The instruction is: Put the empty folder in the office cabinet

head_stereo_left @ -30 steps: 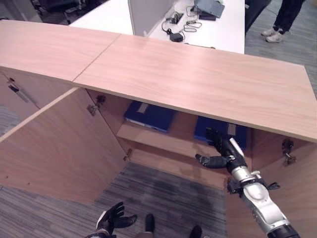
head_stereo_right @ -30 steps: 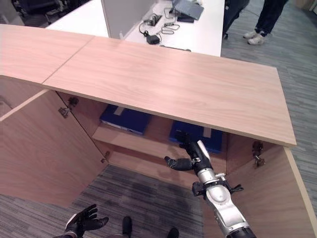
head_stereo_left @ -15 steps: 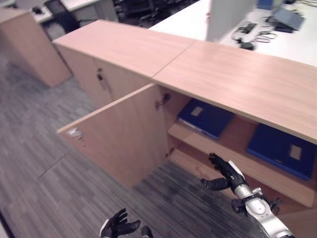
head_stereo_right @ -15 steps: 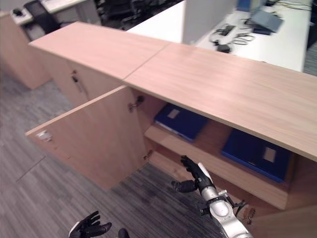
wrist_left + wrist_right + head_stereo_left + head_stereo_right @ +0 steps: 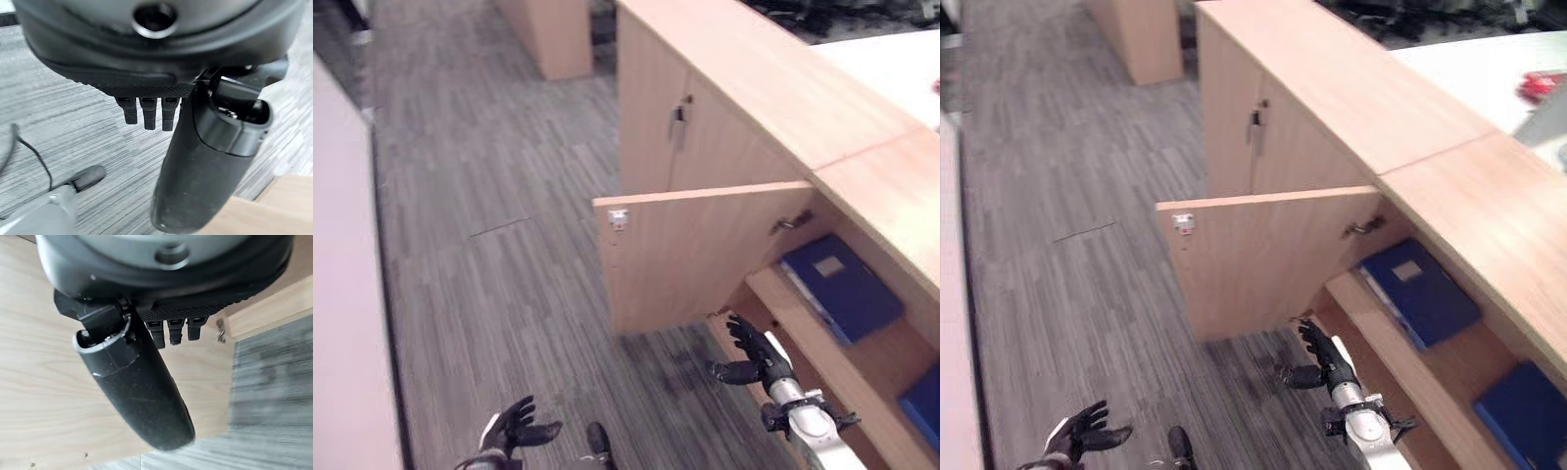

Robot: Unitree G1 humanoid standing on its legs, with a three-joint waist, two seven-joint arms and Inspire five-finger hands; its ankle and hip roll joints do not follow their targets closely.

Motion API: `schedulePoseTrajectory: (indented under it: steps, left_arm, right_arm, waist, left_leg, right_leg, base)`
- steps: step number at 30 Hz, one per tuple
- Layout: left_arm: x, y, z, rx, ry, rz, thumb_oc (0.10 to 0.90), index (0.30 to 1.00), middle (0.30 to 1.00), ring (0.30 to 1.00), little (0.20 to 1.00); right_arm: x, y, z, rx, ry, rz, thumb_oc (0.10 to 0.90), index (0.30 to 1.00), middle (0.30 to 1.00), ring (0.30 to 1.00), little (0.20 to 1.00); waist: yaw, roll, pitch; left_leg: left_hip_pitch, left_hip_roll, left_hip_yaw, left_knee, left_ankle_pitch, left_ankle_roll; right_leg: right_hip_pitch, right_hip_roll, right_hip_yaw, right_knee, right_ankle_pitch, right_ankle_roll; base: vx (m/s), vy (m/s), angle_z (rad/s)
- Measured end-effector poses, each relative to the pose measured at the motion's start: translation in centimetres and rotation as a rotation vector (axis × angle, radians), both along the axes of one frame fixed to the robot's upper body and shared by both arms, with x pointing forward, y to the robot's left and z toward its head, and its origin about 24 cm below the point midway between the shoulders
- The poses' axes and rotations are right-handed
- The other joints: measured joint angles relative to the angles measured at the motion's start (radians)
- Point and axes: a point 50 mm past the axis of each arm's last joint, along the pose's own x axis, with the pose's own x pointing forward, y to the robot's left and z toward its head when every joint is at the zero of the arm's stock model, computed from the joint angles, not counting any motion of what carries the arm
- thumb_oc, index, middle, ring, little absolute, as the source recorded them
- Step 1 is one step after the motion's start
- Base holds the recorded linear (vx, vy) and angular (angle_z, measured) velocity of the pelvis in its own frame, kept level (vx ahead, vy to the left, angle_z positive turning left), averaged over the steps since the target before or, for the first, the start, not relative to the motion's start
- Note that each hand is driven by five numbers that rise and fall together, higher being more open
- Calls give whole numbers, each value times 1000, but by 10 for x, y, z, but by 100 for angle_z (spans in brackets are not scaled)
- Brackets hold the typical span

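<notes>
The office cabinet (image 5: 862, 127) has its left door (image 5: 705, 245) swung open over the carpet. On its shelf lies a blue folder (image 5: 842, 292) flat, and a second blue folder (image 5: 1518, 411) lies further right. My right hand (image 5: 751, 358) hovers open in front of the shelf's edge, beside the open door, holding nothing. Its wrist view has the thumb (image 5: 132, 382) and straight fingers (image 5: 176, 330) before a wooden panel. My left hand (image 5: 516, 431) hangs low over the floor, open and empty, its fingers (image 5: 146, 111) above grey carpet.
A closed cabinet with a metal handle (image 5: 677, 113) adjoins on the left, and another wooden unit (image 5: 558, 34) stands further off. A pale partition (image 5: 342, 294) runs along the left side. A white desk (image 5: 1489, 59) lies behind the cabinet.
The camera has swung far to the left, so the whole scene has shifted. My right hand has come back from the folder on the shelf to in front of the shelf edge.
</notes>
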Motion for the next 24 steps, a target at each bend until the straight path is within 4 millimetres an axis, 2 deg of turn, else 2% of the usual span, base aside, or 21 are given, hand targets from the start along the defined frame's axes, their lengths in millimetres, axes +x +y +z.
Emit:
schedulePoseTrajectory:
  steps: [1, 2, 3, 4, 5, 6, 7, 8, 9, 10, 11, 13, 14, 18, 24]
  left_arm:
    - [2, 0, 1, 3, -4, -6, 800, 900, 900, 900, 900]
    - [10, -2, 2, 24, -7, -20, 800, 900, 900, 900, 900]
    - [20, -4, 6, 26, -32, -35, 800, 900, 900, 900, 900]
    - [26, -7, 7, 25, -47, -49, 800, 900, 900, 900, 900]
    - [33, -8, 9, 21, -61, -53, 800, 900, 900, 900, 900]
    - [41, -10, 11, 19, -80, -56, 800, 900, 900, 900, 900]
    - [42, -10, 12, 19, -81, -54, 800, 900, 900, 900, 900]
    - [49, -12, 15, 16, -105, -61, 800, 900, 900, 900, 900]
    - [50, -13, 15, 16, -116, -64, 800, 900, 900, 900, 900]
    - [51, -13, 16, 14, -125, -66, 800, 900, 900, 900, 900]
    - [49, -18, 14, -2, -121, -62, 800, 900, 900, 900, 900]
    - [36, -21, 8, -18, -93, -56, 800, 900, 900, 900, 900]
    - [26, -24, 2, -33, -66, -41, 800, 900, 900, 900, 900]
    - [20, -35, -2, -78, -68, -18, 800, 900, 900, 900, 900]
    - [35, -40, 10, -85, -152, -44, 800, 900, 900, 900, 900]
  right_arm:
    - [-2, 1, -2, 0, 11, 3, 800, 900, 900, 900, 900]
    - [0, 5, -2, 3, 11, 21, 800, 900, 900, 900, 900]
    - [1, 6, 0, 6, 0, 28, 800, 900, 900, 900, 900]
    - [-2, 5, -2, 8, 8, 25, 800, 900, 900, 900, 900]
    - [-4, 5, -1, 9, 6, 25, 800, 900, 900, 900, 900]
    - [-7, 4, -3, 9, 17, 21, 800, 900, 900, 900, 900]
    - [-10, 4, -6, 9, 28, 19, 800, 900, 900, 900, 900]
    - [-18, 1, -10, 3, 52, 8, 800, 900, 900, 900, 900]
    - [-21, 0, -12, 2, 64, 2, 800, 900, 900, 900, 900]
    - [-25, -1, -14, 2, 75, -3, 800, 900, 900, 900, 900]
    - [-31, -4, -18, -3, 96, -16, 800, 900, 900, 900, 900]
    - [-32, -8, -17, -8, 97, -27, 800, 900, 900, 900, 900]
    - [-30, -13, -15, -13, 84, -48, 800, 900, 900, 900, 900]
    - [-28, -25, -10, -29, 63, -108, 800, 900, 900, 900, 900]
    - [-29, -22, -11, -17, 63, -115, 800, 900, 900, 900, 900]
  waist:
    - [-4, 9, 4]
    - [-23, 34, 16]
    - [-26, 55, 30]
    - [-43, 66, 36]
    - [-79, 81, 48]
    - [-91, 81, 50]
    - [-108, 79, 52]
    - [-120, 55, 53]
    - [-129, 40, 50]
    - [-136, 22, 47]
    - [-130, 18, 47]
    - [-114, 35, 44]
    - [-111, 49, 38]
    - [-104, 48, 37]
    - [-101, 44, 21]
  left_leg:
    - [15, -9, -10, -13, -16, 20]
    - [39, -10, -41, -41, -21, 33]
    - [63, -6, -47, -55, -20, 36]
    - [67, 0, -61, -54, -22, 34]
    - [79, 6, -93, -56, -24, 35]
    - [85, 8, -105, -56, -27, 32]
    - [91, 10, -117, -59, -26, 30]
    - [109, -5, -140, -59, -26, 20]
    - [115, -14, -152, -59, -30, 9]
    - [125, -24, -171, -59, -36, -1]
    - [149, -18, -187, -59, -43, -23]
    - [165, 10, -170, -58, -43, -62]
    - [168, 32, -165, -59, -50, -84]
    - [209, 49, -138, -55, -43, -101]
    - [234, 59, -134, -55, -54, -117]
  right_leg:
    - [-25, -17, 45, 54, -2, 16]
    - [-85, 20, 199, 138, -135, 94]
    - [-147, 86, 313, 141, -244, 103]
    - [-173, 137, 367, 130, -286, 108]
    - [-215, 199, 398, 103, -328, 86]
    - [-238, 238, 396, 70, -335, 85]
    - [-245, 258, 379, 27, -331, 68]
    - [-268, 272, 331, -60, -290, 41]
    - [-263, 271, 318, -106, -254, 34]
    - [-257, 277, 331, -144, -222, 31]
    - [-217, 300, 342, -191, -192, -33]
    - [-186, 339, 341, -239, -171, -54]
    - [-167, 367, 333, -275, -169, -58]
    - [-96, 402, 324, -348, -156, -75]
    - [-70, 412, 326, -353, -159, -77]
  base:
    - [305, 379, 34]
    - [283, 313, 28]
    - [267, 271, 26]
    - [224, 146, 48]
    - [183, 81, 52]
    - [139, 7, 68]
    - [102, -19, 61]
    - [120, -32, 73]
    - [154, -48, 72]
    - [158, -56, 59]
    - [102, -47, 30]
    - [110, -84, -13]
    - [135, -110, -17]
    - [71, -66, 3]
    - [48, -83, 0]
